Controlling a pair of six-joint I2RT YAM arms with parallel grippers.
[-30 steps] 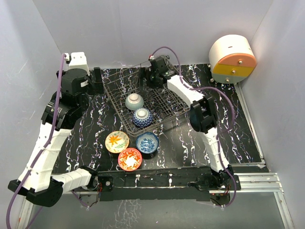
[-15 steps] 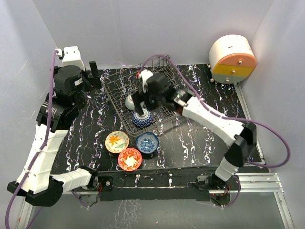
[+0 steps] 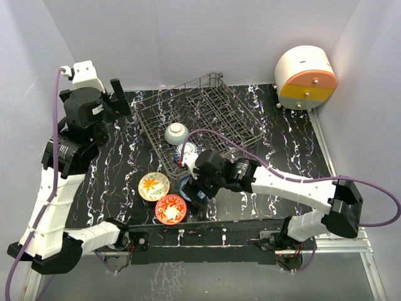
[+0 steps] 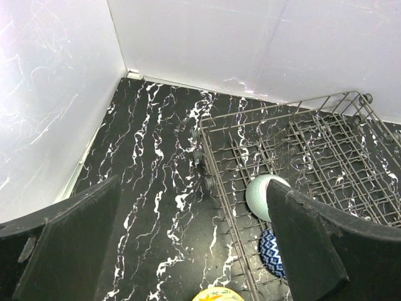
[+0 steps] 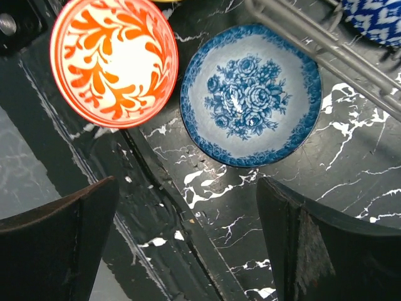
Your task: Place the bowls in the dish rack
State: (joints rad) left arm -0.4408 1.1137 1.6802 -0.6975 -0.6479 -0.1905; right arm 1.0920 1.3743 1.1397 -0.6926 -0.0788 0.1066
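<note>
The dish rack (image 3: 213,113) holds two bowls: a grey-green one (image 3: 177,132) and a blue-white zigzag one (image 3: 186,150) just in front of it. On the table before the rack lie a yellow-orange bowl (image 3: 153,186) and an orange-red bowl (image 3: 170,209). A blue floral bowl (image 5: 250,94) sits right side up beside the orange-red bowl (image 5: 113,59). My right gripper (image 3: 197,189) hovers open just above the floral bowl's near edge, empty (image 5: 188,244). My left gripper (image 3: 114,99) is open and empty, raised left of the rack (image 4: 301,144).
A round white, orange and yellow drawer unit (image 3: 306,78) stands at the far right corner. White walls close in the left, back and right. A dark rail (image 3: 207,233) runs along the table's near edge, right below the right gripper.
My right arm has swung from over the rack's far side down to the near edge, over the blue floral bowl. The left arm has drawn back a little to the left.
</note>
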